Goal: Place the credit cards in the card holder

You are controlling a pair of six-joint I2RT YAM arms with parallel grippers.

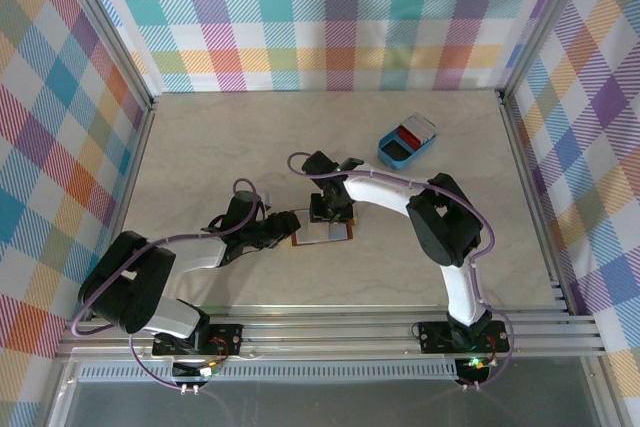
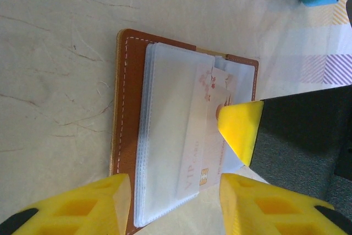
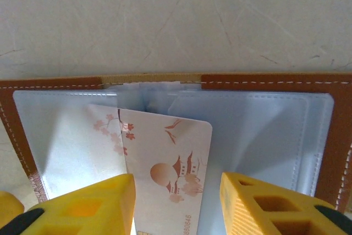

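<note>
Sliding a credit card (image 3: 165, 163) into the card holder (image 1: 322, 232), centre of the overhead frame.
Lies tilted, half in a clear sleeve (image 3: 275, 130), straddled by the spread right gripper (image 3: 175, 202), with the left gripper (image 2: 176, 205) spread too. May jam or buckle if pushed askew.

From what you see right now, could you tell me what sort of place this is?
Probably a robot recording booth: plaid walls on an aluminium frame, a left arm and right arm bolted to a rail by a table.

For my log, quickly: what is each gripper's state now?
Left gripper: open, over the card holder.
Right gripper: astride a credit card; not gripping it.
</note>
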